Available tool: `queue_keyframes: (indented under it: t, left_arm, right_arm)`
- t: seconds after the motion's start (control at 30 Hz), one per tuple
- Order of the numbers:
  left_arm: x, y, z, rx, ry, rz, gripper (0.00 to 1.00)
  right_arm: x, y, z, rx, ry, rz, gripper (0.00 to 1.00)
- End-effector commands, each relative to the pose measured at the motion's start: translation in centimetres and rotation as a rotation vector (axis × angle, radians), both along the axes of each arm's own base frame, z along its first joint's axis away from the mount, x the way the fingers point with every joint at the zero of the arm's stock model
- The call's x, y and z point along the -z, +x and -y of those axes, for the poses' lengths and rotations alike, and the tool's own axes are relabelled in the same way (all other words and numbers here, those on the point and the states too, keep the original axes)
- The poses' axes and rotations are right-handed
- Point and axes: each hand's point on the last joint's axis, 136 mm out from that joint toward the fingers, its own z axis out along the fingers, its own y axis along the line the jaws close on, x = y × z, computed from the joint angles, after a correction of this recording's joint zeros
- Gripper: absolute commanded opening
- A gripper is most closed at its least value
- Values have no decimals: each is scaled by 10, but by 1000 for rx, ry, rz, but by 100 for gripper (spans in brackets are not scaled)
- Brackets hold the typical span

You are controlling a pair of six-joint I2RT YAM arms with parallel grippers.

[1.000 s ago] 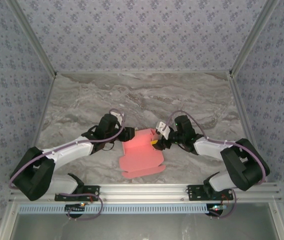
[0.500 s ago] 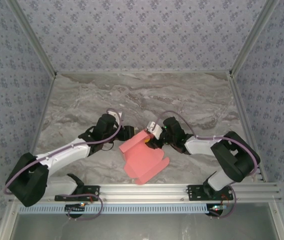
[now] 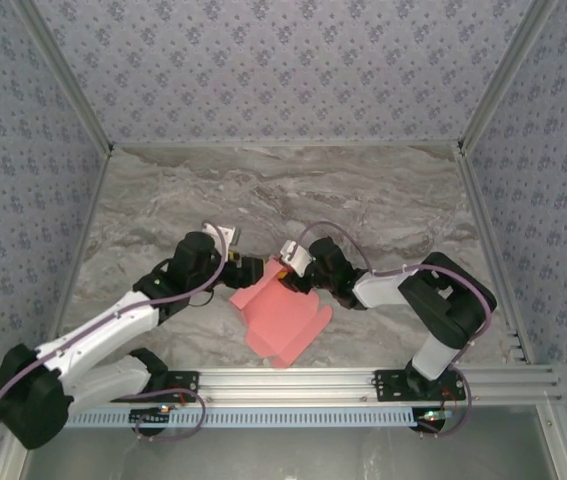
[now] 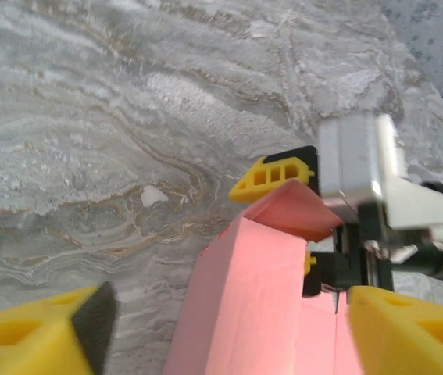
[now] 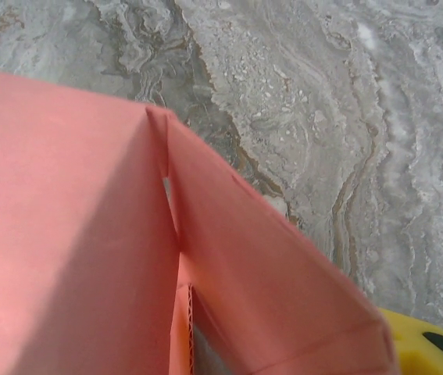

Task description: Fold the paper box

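The marble table (image 3: 383, 200) is carrying the half-folded paper box (image 3: 281, 318) near its front edge, between the 2 arms. The left gripper (image 4: 229, 312) is moving with fingers wide apart, above and beside the box's raised wall. The right gripper (image 4: 291, 219) is straddling the top flap; whether it is pinching, I cannot tell.

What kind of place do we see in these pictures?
Probably a robot test booth. Walls of patterned wallpaper in metal frames close in a marble-look table, a left arm and a right arm are bolted to an aluminium rail at its near edge, and a pink paper box sits between them.
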Motion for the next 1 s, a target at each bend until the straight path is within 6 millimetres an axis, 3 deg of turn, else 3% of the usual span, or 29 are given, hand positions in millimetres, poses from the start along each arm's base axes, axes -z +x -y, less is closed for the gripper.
queue_keyframes:
  t: [0.0,0.2,0.37,0.6,0.67,0.8,0.87,0.97]
  left_arm:
    - [19,-20,-10,52,54,-1,97]
    - [34,-35,-24,-14,39,55,99]
    - [45,-44,-19,25,114,126,99]
    - [60,-32,-13,38,269,133,98]
    - [61,-31,-8,62,285,130,93]
    - [61,-34,0,108,273,129,71]
    - [65,-34,-2,101,273,125,66]
    - [71,-35,-5,94,284,120,59]
  right_arm:
    - [-11,15,-5,26,36,35,48]
    - [-16,19,-11,7,65,33,48]
    - [-16,14,-13,-20,73,27,47]
    - [-15,14,-15,-28,76,22,47]
    - [-16,14,-15,-30,79,23,47]
    - [-19,11,-15,-48,89,11,48]
    - [-22,7,-14,-74,104,-1,51]
    - [-25,-8,-13,-169,112,-23,65]
